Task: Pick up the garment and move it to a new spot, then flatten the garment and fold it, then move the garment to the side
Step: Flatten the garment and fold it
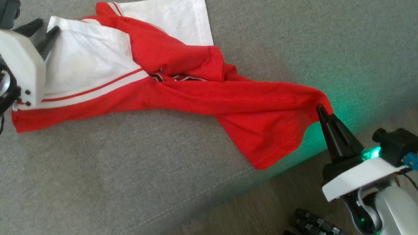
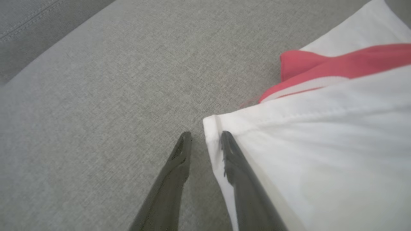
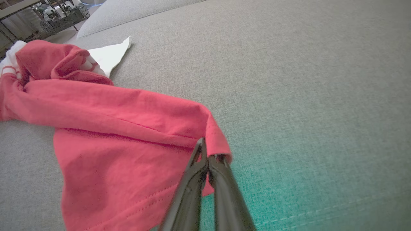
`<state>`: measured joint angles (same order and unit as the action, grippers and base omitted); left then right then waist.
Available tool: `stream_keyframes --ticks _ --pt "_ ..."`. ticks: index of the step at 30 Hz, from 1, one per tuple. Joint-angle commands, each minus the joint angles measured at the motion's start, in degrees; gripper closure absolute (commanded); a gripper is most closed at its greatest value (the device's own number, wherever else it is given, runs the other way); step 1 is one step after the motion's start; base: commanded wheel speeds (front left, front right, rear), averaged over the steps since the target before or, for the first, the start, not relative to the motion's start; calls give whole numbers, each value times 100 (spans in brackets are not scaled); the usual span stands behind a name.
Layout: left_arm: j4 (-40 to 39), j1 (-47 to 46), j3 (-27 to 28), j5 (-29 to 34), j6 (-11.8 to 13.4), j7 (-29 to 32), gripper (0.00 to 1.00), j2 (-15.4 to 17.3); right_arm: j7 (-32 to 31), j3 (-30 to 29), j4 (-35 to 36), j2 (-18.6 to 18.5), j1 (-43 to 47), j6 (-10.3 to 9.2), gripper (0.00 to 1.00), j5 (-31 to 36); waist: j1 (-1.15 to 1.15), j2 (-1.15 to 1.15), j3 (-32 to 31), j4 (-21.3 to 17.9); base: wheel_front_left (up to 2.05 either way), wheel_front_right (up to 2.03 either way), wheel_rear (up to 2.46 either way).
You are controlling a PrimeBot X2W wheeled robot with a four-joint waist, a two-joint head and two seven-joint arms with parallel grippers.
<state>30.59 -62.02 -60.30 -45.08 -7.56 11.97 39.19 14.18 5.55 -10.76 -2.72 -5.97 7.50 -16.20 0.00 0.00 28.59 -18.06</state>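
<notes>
Grey sofa cushion (image 1: 300, 28): garment (image 1: 176, 93) lies twisted across it, right gripper (image 1: 322, 109) pinched onto its red hem near the front edge, left gripper (image 1: 48, 26) parted astride the white corner, ungripped; flattening, folding and moving aside apparently remain.

My left gripper's (image 1: 50, 24) white housing covers the left end of the garment (image 1: 176, 93), so the cloth under it is hidden from me. The left wrist view is soft all over; there the garment runs off the right and bottom edges, and one finger (image 2: 239, 179) covers part of the white hem. A dark print (image 1: 176, 77) lies mostly buried in red folds and I cannot read it. The right gripper's (image 3: 207, 150) tips are pinched on the rolled red hem. A dark ribbed thing (image 1: 319, 229) is cut by the bottom edge. Clutter (image 3: 48, 16) is too small to name.
</notes>
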Motion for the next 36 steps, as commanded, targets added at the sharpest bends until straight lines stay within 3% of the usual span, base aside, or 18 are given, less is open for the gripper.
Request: stream_keyframes --ticks 1,2,3,8,13,18,23,27,31,36 --pt "-44 -284 205 -32 8 -22 53 233 61 104 130 -24 -54 -1 100 -47 0 0 5 -3 0 0 0" --pt "-44 -345 31 -123 8 -12 92 240 66 93 125 -23 -66 -1 100 -47 0 0 16 -15 0 0 0" --pt "-55 -361 -72 -186 8 24 100 249 67 85 121 -22 -71 -1 100 -54 0 0 14 -15 0 0 0" --pt "-182 -460 -436 -464 8 56 100 319 73 30 156 -21 -98 -1 100 8 0 0 -69 26 0 0 0" --pt "-592 -723 -646 -782 8 -518 100 442 69 163 726 -203 -272 -1 100 -204 0 0 -317 143 0 0 0" --pt "-1024 -1066 -729 -1068 8 -1048 100 771 -720 52 1498 -799 -922 -1 100 -343 0 0 -790 191 0 0 0" --pt "-1237 -1710 -615 -1060 8 -1249 100 1070 -1783 -25 1717 -1286 -2057 -1 100 -489 0 0 -850 203 0 0 0" --pt "-1039 -2564 -474 -691 8 -1346 100 1037 -2740 128 1360 -1575 -3343 -1 100 -886 0 0 -581 283 0 0 0" --pt "-460 -3639 -393 96 42 -1660 100 763 -3395 174 583 -1594 -4837 -1 100 -1212 0 0 -160 377 0 0 0" --pt "532 -4813 -341 1167 425 -2409 100 362 -2925 295 -671 -1334 -6552 -1 100 -1078 0 0 244 420 0 0 0"
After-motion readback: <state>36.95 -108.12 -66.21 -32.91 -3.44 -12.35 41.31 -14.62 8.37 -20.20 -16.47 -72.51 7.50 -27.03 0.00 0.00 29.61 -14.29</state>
